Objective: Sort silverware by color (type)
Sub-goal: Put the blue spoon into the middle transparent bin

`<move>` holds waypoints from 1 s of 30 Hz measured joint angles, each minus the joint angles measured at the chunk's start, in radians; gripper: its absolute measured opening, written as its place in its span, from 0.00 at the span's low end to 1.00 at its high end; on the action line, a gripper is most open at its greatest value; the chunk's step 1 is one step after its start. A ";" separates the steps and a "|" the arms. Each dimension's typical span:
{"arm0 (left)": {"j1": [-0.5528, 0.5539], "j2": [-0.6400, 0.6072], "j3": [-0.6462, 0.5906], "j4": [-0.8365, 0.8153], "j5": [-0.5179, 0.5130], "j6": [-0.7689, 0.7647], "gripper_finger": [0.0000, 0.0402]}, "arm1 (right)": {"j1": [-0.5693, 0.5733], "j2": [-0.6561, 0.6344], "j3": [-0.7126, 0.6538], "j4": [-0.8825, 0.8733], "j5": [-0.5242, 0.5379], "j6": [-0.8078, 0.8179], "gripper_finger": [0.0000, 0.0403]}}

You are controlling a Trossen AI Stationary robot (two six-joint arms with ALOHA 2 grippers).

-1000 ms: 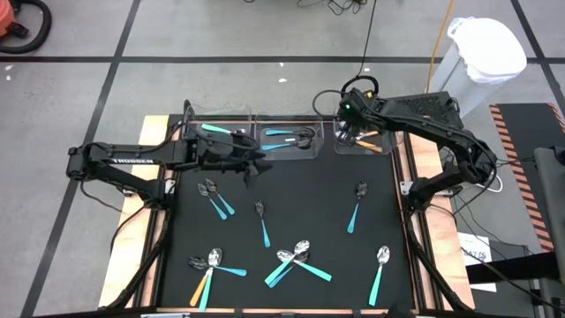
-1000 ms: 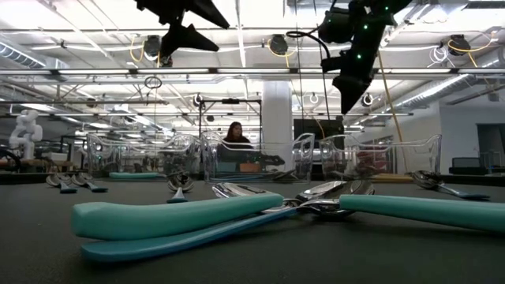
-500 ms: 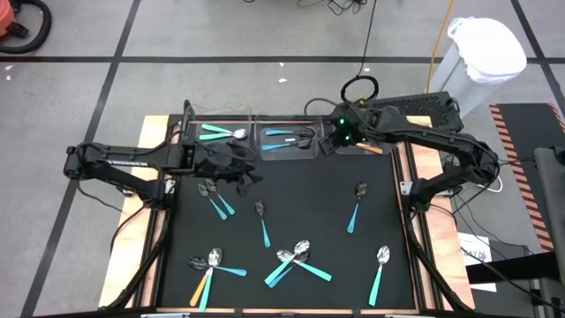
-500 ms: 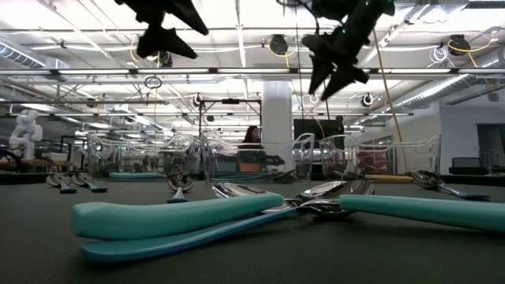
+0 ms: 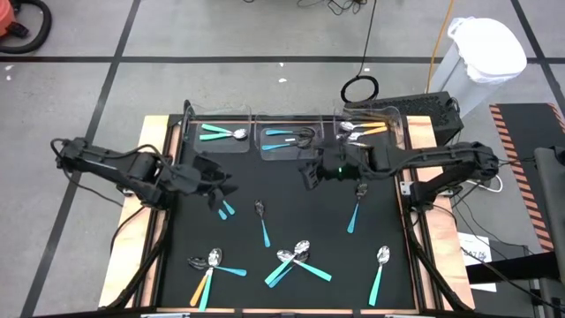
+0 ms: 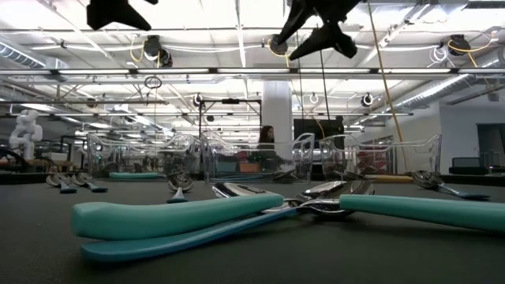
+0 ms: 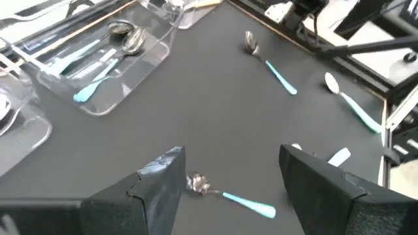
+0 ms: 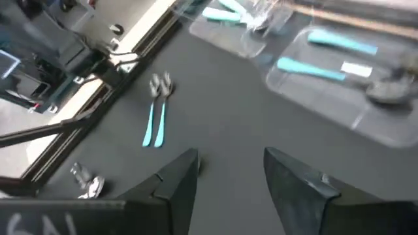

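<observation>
While no lettering reads clearly, both end effectors, left (image 5: 218, 190) and right (image 5: 311, 174), hang open, seemingly empty.

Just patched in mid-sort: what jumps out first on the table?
Loose silverware lies scattered over the black mat, thickest near its front edge. Three clear trays line the back, each already holding pieces. Both arms hover mid-mat: left gripper and right gripper open, empty.
</observation>
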 joint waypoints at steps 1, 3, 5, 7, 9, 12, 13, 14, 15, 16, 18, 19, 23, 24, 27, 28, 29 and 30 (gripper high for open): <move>-0.009 -0.003 0.000 -0.019 -0.004 -0.018 0.62 | 0.019 0.000 0.000 -0.013 0.004 0.029 0.42; -0.023 -0.005 0.000 -0.046 -0.012 -0.063 0.62 | 0.054 0.000 0.000 -0.050 0.004 0.089 0.42; -0.037 -0.005 0.000 -0.058 -0.017 -0.096 0.62 | 0.088 0.000 0.000 -0.100 0.004 0.155 0.42; -0.054 -0.004 0.000 -0.066 -0.019 -0.117 0.62 | 0.120 0.000 0.000 -0.163 0.005 0.222 0.42; -0.071 -0.002 0.000 -0.063 -0.034 -0.131 0.62 | 0.151 0.000 0.000 -0.228 0.005 0.284 0.42; -0.095 -0.002 0.000 -0.065 -0.069 -0.153 0.62 | 0.190 0.000 0.000 -0.321 0.005 0.357 0.42; -0.099 -0.002 0.000 -0.064 -0.082 -0.159 0.62 | 0.200 0.000 0.000 -0.346 0.006 0.372 0.42; -0.103 -0.002 0.000 -0.064 -0.095 -0.169 0.62 | 0.209 0.000 0.000 -0.373 0.005 0.382 0.42; -0.106 -0.002 0.000 -0.065 -0.107 -0.176 0.62 | 0.215 0.000 0.000 -0.398 0.005 0.388 0.42; -0.106 -0.002 0.000 -0.064 -0.118 -0.177 0.62 | 0.219 0.000 0.000 -0.422 0.005 0.394 0.42; -0.106 -0.002 0.000 -0.060 -0.132 -0.176 0.62 | 0.223 0.000 0.000 -0.482 0.005 0.403 0.42; -0.105 -0.002 0.000 -0.060 -0.140 -0.176 0.62 | 0.223 0.000 0.000 -0.509 0.003 0.404 0.42; -0.105 0.013 0.000 -0.048 -0.215 -0.176 0.62 | 0.222 0.000 0.000 -0.596 -0.082 0.400 0.42; -0.104 0.019 0.000 -0.044 -0.238 -0.176 0.62 | 0.219 0.000 0.000 -0.610 -0.110 0.387 0.42; -0.098 0.049 0.000 -0.028 -0.290 -0.169 0.62 | 0.210 0.000 0.000 -0.626 -0.150 0.352 0.42; -0.090 0.062 0.000 -0.019 -0.297 -0.162 0.62 | 0.208 0.000 0.000 -0.622 -0.149 0.342 0.42; -0.082 0.075 0.000 -0.012 -0.298 -0.148 0.62 | 0.204 0.000 0.000 -0.615 -0.149 0.323 0.42; -0.071 0.088 0.000 -0.001 -0.298 -0.141 0.62 | 0.202 0.000 0.000 -0.605 -0.149 0.296 0.42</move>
